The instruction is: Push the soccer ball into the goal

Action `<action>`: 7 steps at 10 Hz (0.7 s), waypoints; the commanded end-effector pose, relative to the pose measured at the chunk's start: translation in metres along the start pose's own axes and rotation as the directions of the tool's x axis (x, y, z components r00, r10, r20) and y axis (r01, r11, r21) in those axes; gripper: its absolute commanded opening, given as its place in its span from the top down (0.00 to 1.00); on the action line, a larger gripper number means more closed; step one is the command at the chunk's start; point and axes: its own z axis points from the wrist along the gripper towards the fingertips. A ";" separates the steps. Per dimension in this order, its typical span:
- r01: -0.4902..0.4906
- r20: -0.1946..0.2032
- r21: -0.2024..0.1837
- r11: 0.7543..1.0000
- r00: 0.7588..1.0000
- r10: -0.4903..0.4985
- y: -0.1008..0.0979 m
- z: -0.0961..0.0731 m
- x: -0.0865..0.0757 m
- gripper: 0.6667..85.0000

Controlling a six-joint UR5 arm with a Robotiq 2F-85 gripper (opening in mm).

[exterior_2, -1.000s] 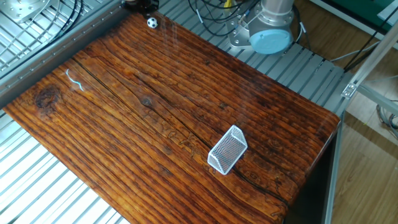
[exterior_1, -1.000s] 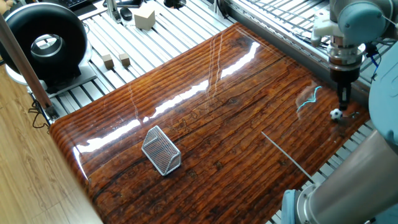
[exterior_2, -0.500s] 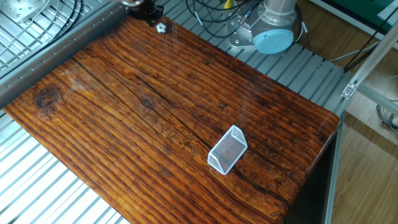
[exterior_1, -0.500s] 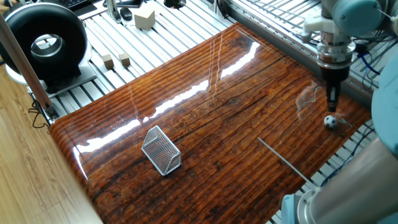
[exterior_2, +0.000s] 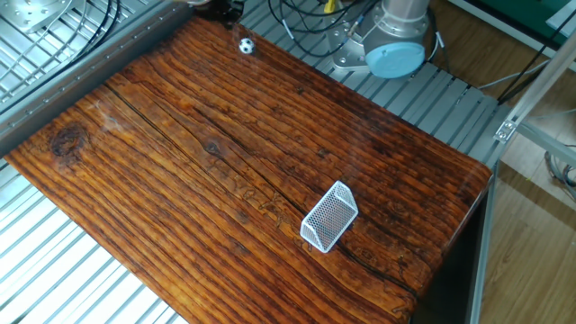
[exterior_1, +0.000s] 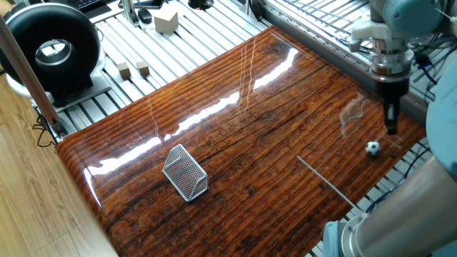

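Note:
The soccer ball [exterior_1: 373, 148] is a tiny white ball with black patches, lying on the wooden table near its right edge. It also shows in the other fixed view [exterior_2: 246, 46] near the table's far edge. My gripper [exterior_1: 392, 129] points down at a slant just right of and behind the ball, a short gap away, with its fingers together and nothing in them. Only its tip [exterior_2: 227, 11] shows at the top edge of the other fixed view. The goal [exterior_1: 186, 173] is a silver wire-mesh wedge far across the table, and it also shows in the other fixed view [exterior_2: 328, 216].
A big black ring-shaped device [exterior_1: 50, 53] stands at the back left, with small wooden cubes [exterior_1: 133, 69] and a larger cube [exterior_1: 166, 20] on the slatted surface nearby. The arm's base [exterior_2: 391, 40] and its cables sit beyond the table's edge. A metal grid [exterior_1: 314, 18] lies at the back right.
The ball has rolled a short way along the table, away from the corner and toward the goal side. The gripper swung toward it, then back.

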 end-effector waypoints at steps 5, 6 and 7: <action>-0.113 0.037 -0.264 0.958 0.991 0.127 0.080 0.005 -0.033 1.00; -0.111 0.045 -0.261 0.959 0.991 0.127 0.081 0.004 -0.039 1.00; -0.097 0.057 -0.259 0.961 0.992 0.116 0.082 0.004 -0.044 1.00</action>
